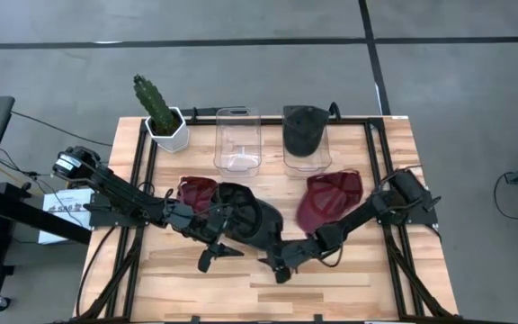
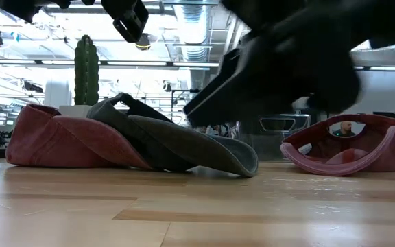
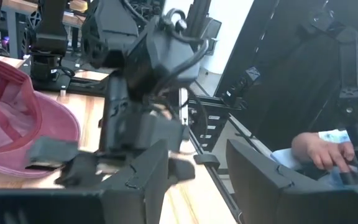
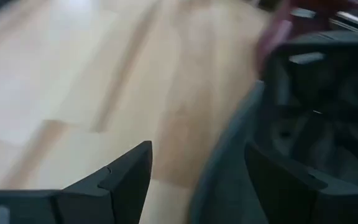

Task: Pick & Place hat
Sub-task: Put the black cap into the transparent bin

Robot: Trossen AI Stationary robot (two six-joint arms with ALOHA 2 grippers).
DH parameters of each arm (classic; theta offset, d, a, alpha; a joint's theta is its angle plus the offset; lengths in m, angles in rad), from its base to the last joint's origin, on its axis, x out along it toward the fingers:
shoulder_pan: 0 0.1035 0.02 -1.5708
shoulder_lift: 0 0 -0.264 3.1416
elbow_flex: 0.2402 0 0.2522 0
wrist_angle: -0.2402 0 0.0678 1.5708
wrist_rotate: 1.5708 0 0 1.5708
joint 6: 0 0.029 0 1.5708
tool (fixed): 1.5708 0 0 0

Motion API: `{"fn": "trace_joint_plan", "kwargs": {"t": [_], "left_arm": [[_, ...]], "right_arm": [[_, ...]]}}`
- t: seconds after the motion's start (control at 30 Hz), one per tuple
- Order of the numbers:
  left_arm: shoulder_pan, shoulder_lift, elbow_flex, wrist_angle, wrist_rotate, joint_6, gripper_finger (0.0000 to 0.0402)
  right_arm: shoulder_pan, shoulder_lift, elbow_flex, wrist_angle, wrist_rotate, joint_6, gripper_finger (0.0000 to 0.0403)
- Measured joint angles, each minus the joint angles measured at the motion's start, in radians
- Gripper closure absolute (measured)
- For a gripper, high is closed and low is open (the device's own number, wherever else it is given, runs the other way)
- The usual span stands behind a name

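The work surface is a light wooden butcher-block table [image 1: 331,279] framed by black metal rails, standing on a grey concrete floor [image 1: 457,72] crossed by dark seams. At the table's middle lies a dark grey fabric cap [image 1: 245,216], its brim resting flat on the wood in the low view [image 2: 204,147]. Touching its left side is a dark red cap [image 1: 196,191], and a second dark red cap [image 1: 331,198] lies upturned to the right, apart from the grey one. Along the far edge stand a green cactus in a white hexagonal pot [image 1: 162,117], a clear empty plastic container [image 1: 238,139] and a second clear container holding a dark cap [image 1: 306,133]. The left gripper [image 1: 212,256] hovers at the grey cap's near left edge with its fingers spread and nothing between them. The right gripper [image 1: 275,265] sits just beside the cap's near right edge, likewise spread, the cap's dark rim [image 4: 229,174] between its fingers but not clamped. The low view shows a bright room with ceiling pipes and ducts [image 2: 190,27] beyond the table, and the left wrist view catches a person's hand [image 3: 319,149] off to the side.
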Motion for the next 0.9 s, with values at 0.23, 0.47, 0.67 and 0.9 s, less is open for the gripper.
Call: {"fn": "trace_joint_plan", "kwargs": {"t": [0.23,0.47,0.67,0.9], "left_arm": [[0.000,0.000,0.000,0.000,0.000,0.000,0.0242],[0.000,0.000,0.000,0.000,0.000,0.000,0.0241],[0.000,0.000,0.000,0.000,0.000,0.000,0.0242],[0.000,0.000,0.000,-0.001,0.000,0.000,0.0242]], "right_arm": [[-0.040,0.049,0.032,-0.030,0.027,0.052,0.0154],[-0.077,0.049,0.033,-0.132,0.024,0.180,0.0181],[-0.085,0.036,0.034,-0.205,0.026,0.204,0.0357],[-0.054,-0.051,0.033,-0.290,0.100,0.203,0.0396]]}}
